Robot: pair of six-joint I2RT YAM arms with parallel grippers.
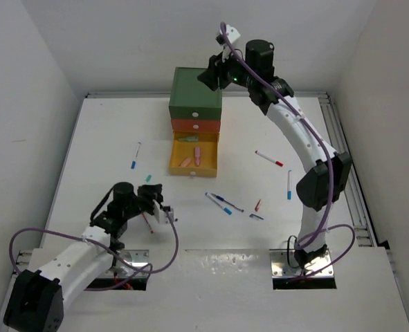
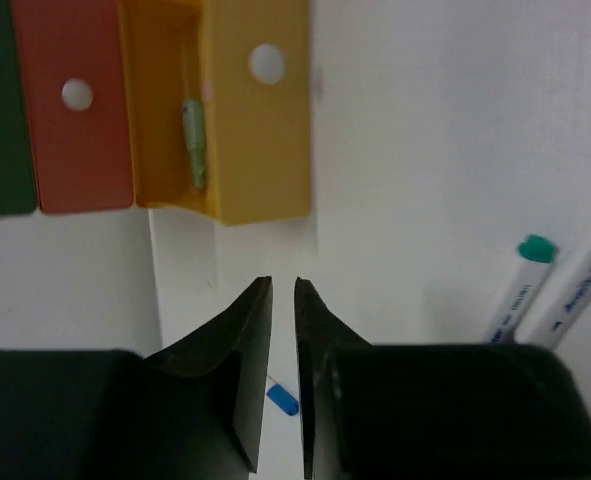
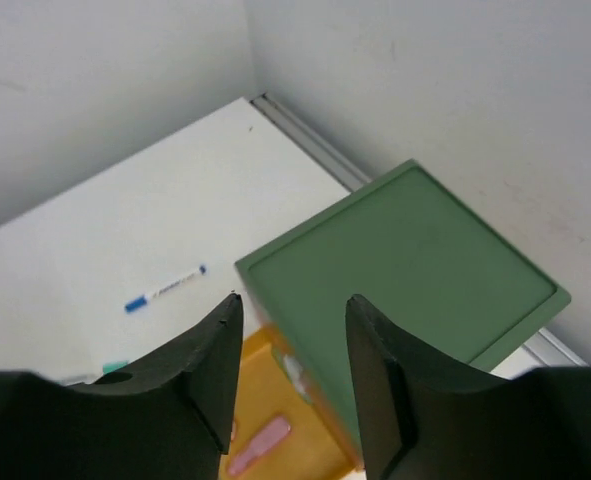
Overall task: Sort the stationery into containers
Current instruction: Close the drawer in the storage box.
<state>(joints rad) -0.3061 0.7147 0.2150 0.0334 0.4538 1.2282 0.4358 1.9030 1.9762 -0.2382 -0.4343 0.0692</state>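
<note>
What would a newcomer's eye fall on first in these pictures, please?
The small cabinet at the far middle of the table: dark green on top, orange-red below, and its yellow drawer pulled open with pink pieces inside. The right gripper hangs open above the green top, while the left gripper sits low at the near left with only a narrow gap between its jaws. Pens lie scattered across the white surface.

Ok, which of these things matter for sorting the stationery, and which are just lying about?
Job: blue-capped pen, red-capped pen, pink pieces, mint-green piece, open yellow drawer, orange-red drawer, green drawer.
Just lying about: purple cable, metal base plate.
</note>
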